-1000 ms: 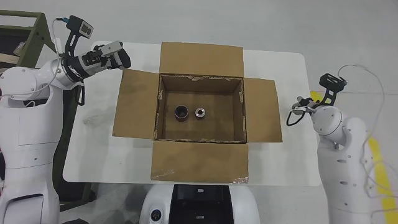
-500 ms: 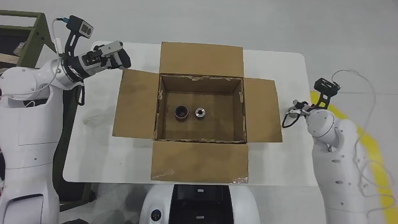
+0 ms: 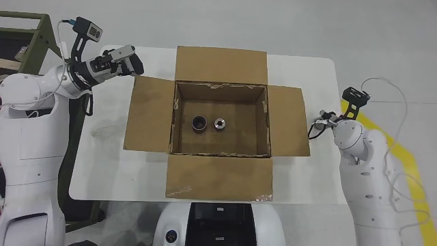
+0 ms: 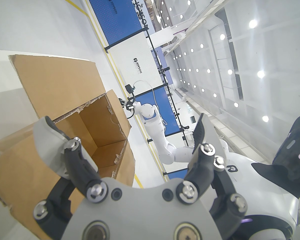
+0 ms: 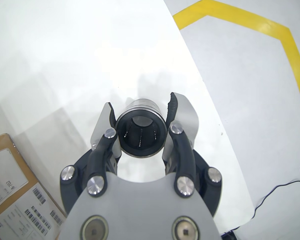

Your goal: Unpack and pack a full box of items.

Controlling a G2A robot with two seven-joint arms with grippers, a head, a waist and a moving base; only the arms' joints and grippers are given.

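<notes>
An open cardboard box (image 3: 220,78) stands in the middle of the white table (image 3: 102,157), flaps spread flat. Two small dark cylinders lie on its floor: a black-rimmed one (image 3: 199,123) and a metal one (image 3: 220,124). My right gripper (image 5: 140,108) is shut on a metal cylinder bearing (image 5: 140,132) with a black inner bore, held just above the table off the box's right flap (image 3: 288,121). In the top view that gripper (image 3: 319,124) sits at the table's right edge. My left gripper (image 4: 122,126) hangs open and empty beyond the box's left flap (image 3: 149,113), also seen as the left gripper (image 3: 126,61) at the table's far left.
A labelled box flap (image 5: 12,183) lies close beside the right gripper. The table's curved right edge (image 5: 190,58) is near, with grey floor and a yellow line (image 5: 265,23) beyond. An olive cart (image 3: 27,41) stands off the table's left side.
The right arm has lowered and drawn slightly toward the box. The left arm and the box contents have not moved.
</notes>
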